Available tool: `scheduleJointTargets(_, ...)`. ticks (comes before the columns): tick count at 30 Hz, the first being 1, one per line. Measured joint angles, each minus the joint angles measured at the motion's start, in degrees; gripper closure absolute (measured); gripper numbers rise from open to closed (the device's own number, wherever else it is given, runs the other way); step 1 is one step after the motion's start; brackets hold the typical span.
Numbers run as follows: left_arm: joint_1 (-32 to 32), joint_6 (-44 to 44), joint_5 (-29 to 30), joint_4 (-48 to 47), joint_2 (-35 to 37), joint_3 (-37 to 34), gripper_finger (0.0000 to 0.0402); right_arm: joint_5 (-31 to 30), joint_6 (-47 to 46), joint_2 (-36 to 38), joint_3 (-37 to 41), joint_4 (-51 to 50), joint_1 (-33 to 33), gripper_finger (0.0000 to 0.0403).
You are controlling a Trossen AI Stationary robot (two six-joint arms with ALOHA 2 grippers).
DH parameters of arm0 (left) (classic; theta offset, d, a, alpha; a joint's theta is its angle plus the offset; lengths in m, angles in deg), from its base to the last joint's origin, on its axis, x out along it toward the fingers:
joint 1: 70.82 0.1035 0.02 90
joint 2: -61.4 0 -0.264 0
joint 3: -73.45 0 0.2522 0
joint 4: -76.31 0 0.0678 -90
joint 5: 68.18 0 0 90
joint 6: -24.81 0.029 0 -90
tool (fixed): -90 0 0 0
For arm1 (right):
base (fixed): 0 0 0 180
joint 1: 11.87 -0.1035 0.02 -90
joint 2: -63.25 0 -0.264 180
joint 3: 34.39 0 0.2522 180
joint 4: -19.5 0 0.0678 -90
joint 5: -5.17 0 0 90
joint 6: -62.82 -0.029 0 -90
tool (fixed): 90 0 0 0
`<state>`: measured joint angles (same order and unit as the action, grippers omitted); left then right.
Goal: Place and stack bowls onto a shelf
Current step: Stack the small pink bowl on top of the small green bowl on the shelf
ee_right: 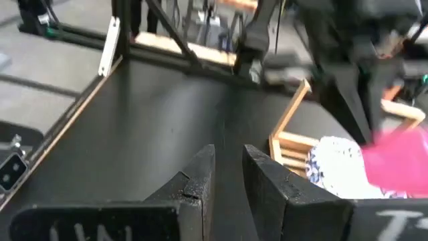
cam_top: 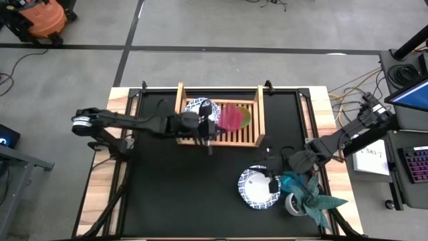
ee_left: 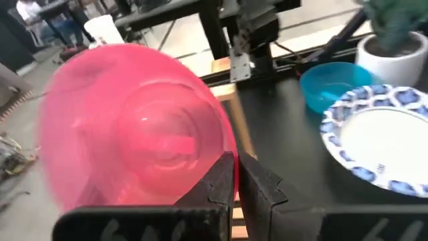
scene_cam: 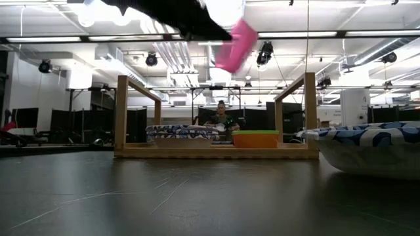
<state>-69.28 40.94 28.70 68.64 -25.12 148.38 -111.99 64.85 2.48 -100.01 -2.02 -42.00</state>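
The left pincer (cam_top: pixel 212 129), clamped on the rim of a pink plastic bowl (cam_top: pixel 232 118), holds it tilted above the light-brown wooden slatted shelf (cam_top: pixel 256 134). On that shelf sit one blue-rimmed white bowl (cam_top: pixel 196 106) and a green-and-red stack (scene_cam: pixel 255 138). Off the shelf, another patterned bowl (cam_top: pixel 257 188) and a teal one (ee_left: pixel 326 82) remain on the desk, near the right pincer (cam_top: pixel 277 161), slightly parted and empty.

Black-topped counter (cam_top: pixel 174 194) with light wooden side boards. Near its right front corner stands a small white pot holding a spiky teal-green plant (cam_top: pixel 309 197). Beyond the counter's far left corner, an orange round canister (cam_top: pixel 41 19) sits on grey floor.
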Motion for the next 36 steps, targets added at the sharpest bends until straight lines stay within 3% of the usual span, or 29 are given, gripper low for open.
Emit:
scheduleJointTargets(3,3.35,-0.55,-2.52,2.99,-3.08,0.32,0.0401,0.13,2.92,2.85,3.57,3.52,0.03,0.0335)
scheduleJointTargets(11,7.48,-0.13,-3.08,7.24,-13.15,3.49,0.0401,0.11,0.31,10.47,7.38,3.56,0.11,0.0335)
scheduleJointTargets(19,10.27,0.24,-3.07,7.53,-22.23,9.96,0.0401,0.10,1.00,11.82,7.35,3.34,0.02,0.0335)
scheduleJointTargets(36,11.87,-0.27,-2.91,4.14,-26.05,12.22,0.0400,0.09,0.55,11.60,7.35,3.35,0.04,0.0335)
